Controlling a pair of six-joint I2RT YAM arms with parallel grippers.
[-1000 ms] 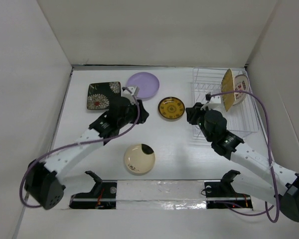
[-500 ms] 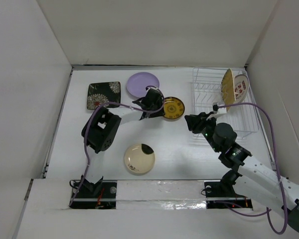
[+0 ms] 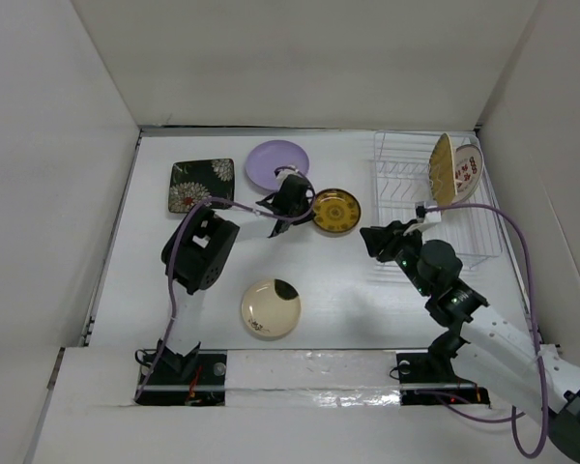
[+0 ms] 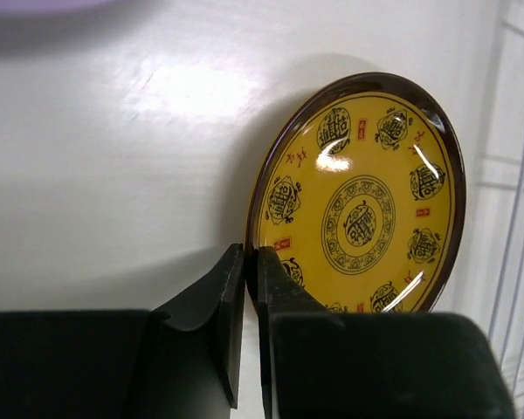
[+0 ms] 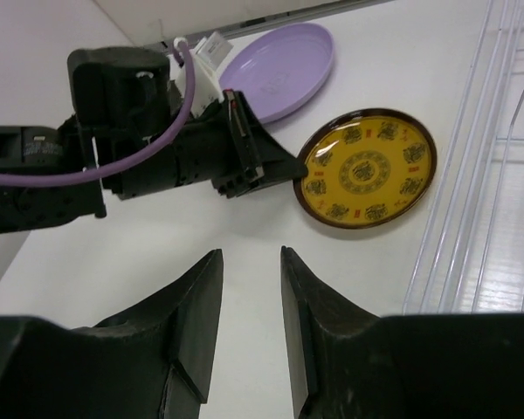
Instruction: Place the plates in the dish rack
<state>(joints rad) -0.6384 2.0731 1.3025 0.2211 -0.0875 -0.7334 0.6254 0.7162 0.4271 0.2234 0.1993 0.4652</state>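
Brown-gold plate (image 3: pixel 335 211): it is lying on the worktop (image 3: pixel 222 280), just left of the dish rack (image 3: pixel 391 159) and near the lilac plate (image 3: pixel 275 164).
Left pincer (image 3: pixel 302 205): it is pressing together on the plate's left rim and, as far as the wrist view shows, pinching it.
Direction to go: the rack is sitting to the right of the plate, and you are holding the rim on the far side from it, so the plate is leading the way.
Plate attitude: the glossy tan plate (image 3: pixel 442 174) and the white plate with red marks (image 3: pixel 467 174) are standing on edge at the rack's far right. You are probably needing to tip this plate up the same way before lowering it.
Nearer arm: the left one is gripping the plate. The right pincer (image 3: pixel 372 240) is hovering spread and holding nothing, near the rack's near-left corner.
Open room: the rack's left slots are standing free, and bare worktop is lying on the near side.
Edges to mind: the lilac plate is sitting close behind your left wrist, the rack's left wall is rising just beyond the plate, and the right arm is crowding the lower approach.
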